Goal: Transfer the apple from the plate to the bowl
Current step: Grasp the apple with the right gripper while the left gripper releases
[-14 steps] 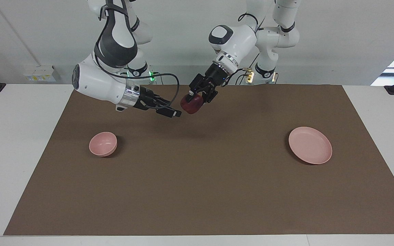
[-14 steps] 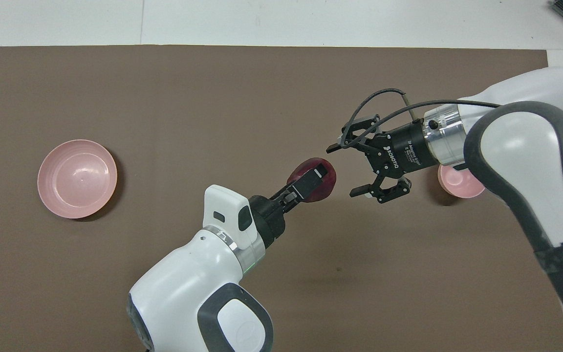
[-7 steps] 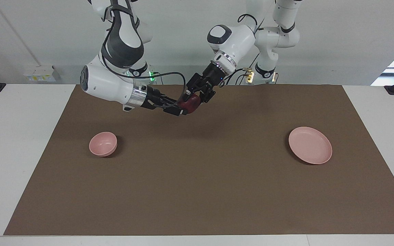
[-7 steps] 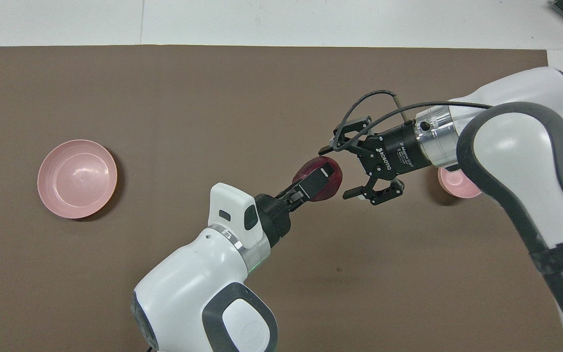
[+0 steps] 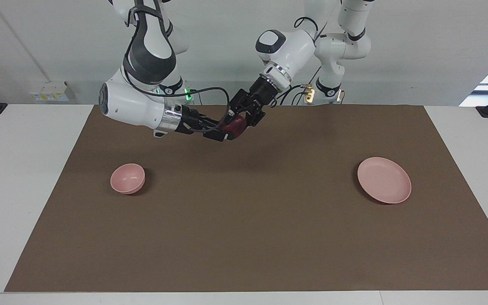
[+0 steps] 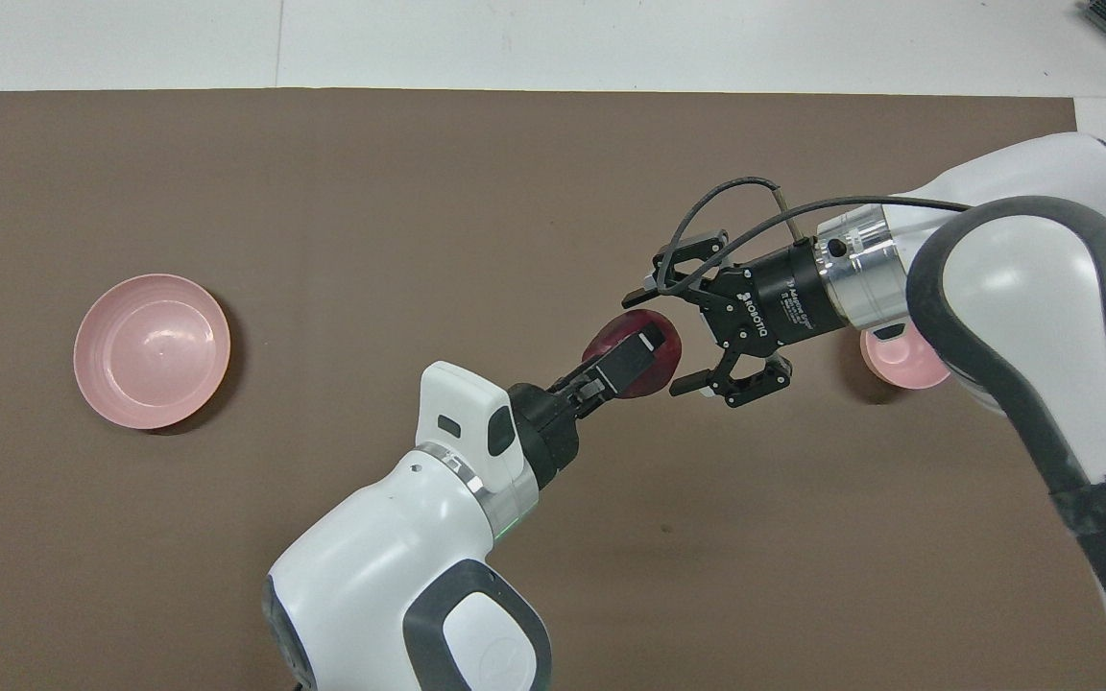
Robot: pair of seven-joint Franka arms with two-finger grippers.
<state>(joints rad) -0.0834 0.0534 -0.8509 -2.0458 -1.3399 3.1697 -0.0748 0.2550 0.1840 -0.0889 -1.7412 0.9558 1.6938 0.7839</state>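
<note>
Over the last second the right gripper point(image 6: 654, 331) has closed in on the apple point(image 6: 635, 343), its parted fingers now flanking the fruit without yet gripping it. The apple hangs in the air over the middle of the brown mat point(image 5: 244, 237), clamped in the left gripper point(image 6: 644, 336). The plate point(image 5: 384, 179) toward the left arm's end is empty; the handover is under way, and the bowl point(image 5: 128, 178) toward the right arm's end awaits the drop.
</note>
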